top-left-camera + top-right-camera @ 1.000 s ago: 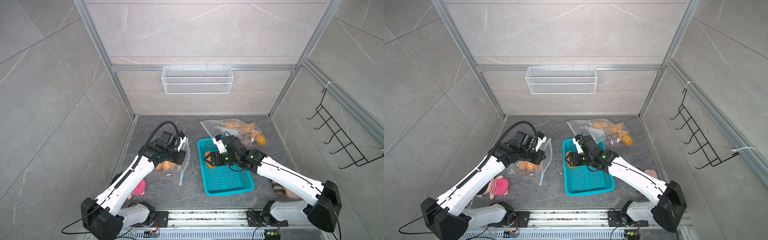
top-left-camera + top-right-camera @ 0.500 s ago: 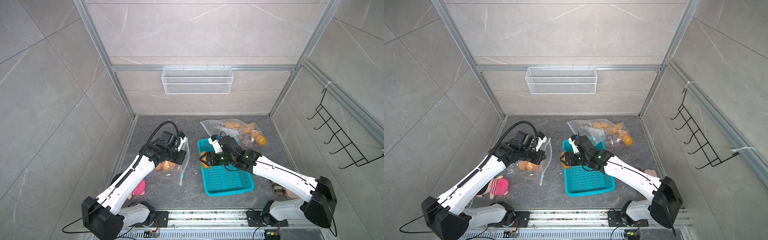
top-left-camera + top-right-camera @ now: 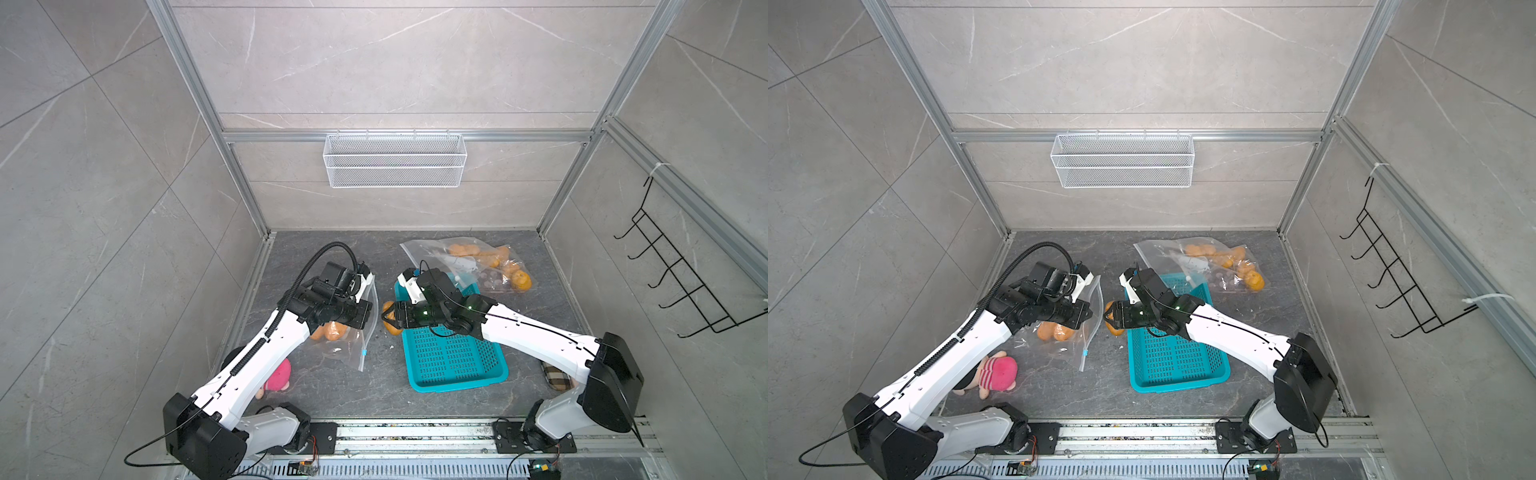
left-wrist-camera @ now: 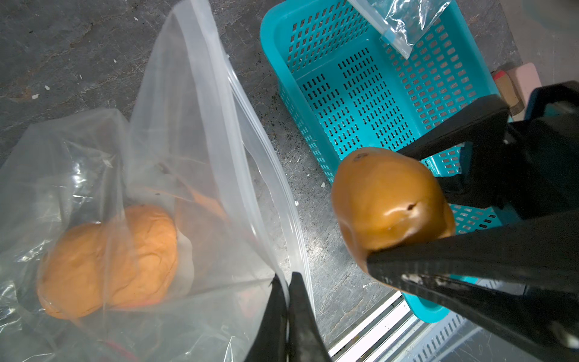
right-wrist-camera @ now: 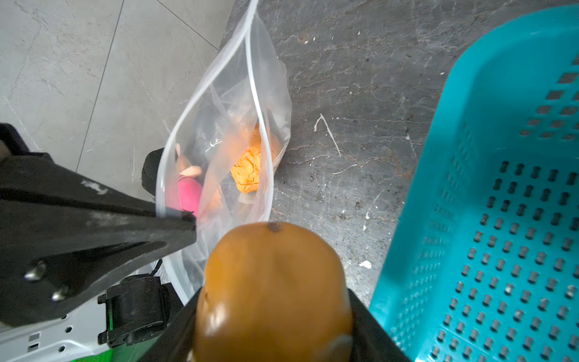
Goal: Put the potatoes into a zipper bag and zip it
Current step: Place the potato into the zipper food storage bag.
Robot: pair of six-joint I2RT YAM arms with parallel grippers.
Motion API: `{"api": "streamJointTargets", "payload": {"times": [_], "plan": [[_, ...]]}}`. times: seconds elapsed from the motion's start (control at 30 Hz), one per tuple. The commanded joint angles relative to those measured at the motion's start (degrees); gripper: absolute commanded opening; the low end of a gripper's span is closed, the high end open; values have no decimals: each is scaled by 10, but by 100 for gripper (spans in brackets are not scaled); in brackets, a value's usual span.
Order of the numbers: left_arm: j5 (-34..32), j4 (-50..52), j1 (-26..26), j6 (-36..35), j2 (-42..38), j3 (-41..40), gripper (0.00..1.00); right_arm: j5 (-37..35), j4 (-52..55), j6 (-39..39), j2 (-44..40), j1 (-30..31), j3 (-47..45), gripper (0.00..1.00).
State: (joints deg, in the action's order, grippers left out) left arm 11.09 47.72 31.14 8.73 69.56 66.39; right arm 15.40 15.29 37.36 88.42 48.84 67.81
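- Both top views: left gripper [image 3: 367, 311] is pressed together on the bag [image 3: 353, 353] rim, lifting one lip so the mouth gapes toward the right arm. Two potatoes [image 3: 330, 331] lie inside.
- Right gripper [image 3: 388, 321] pinches another potato [image 3: 393, 329]. It hangs over the floor [image 3: 382, 386] between basket [image 3: 455, 370] and bag, just short of the mouth. Likely step: drop it in.
- At the back a second bag [image 3: 478, 262] with more potatoes lies with a corner over the basket. A plush [image 3: 279, 374] sits by the left arm, not part of the task.
- Left wrist: fingertips [image 4: 302, 313] clamp the zip strip. The film stands up like a tent, so the way in is open. The held potato [image 4: 388, 203] is just beside the rim, not touching.
- Right wrist: the potato [image 5: 272, 291] sits between the jaws, pointed at the open mouth. A left finger [image 5: 125, 232] holds the rim up.
- No brand, label or writing is readable in any view.
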Motion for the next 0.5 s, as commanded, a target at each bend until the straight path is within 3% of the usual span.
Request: {"api": "streamJointTargets", "payload": {"times": [0.0,0.47], "plan": [[4,-6,-2,-10,-15,6,0,9,-24,8,19,7,28,44],[-2,-5,-2,-11,-18,5,0,-9,-57,2,7,8,16,43]]}}
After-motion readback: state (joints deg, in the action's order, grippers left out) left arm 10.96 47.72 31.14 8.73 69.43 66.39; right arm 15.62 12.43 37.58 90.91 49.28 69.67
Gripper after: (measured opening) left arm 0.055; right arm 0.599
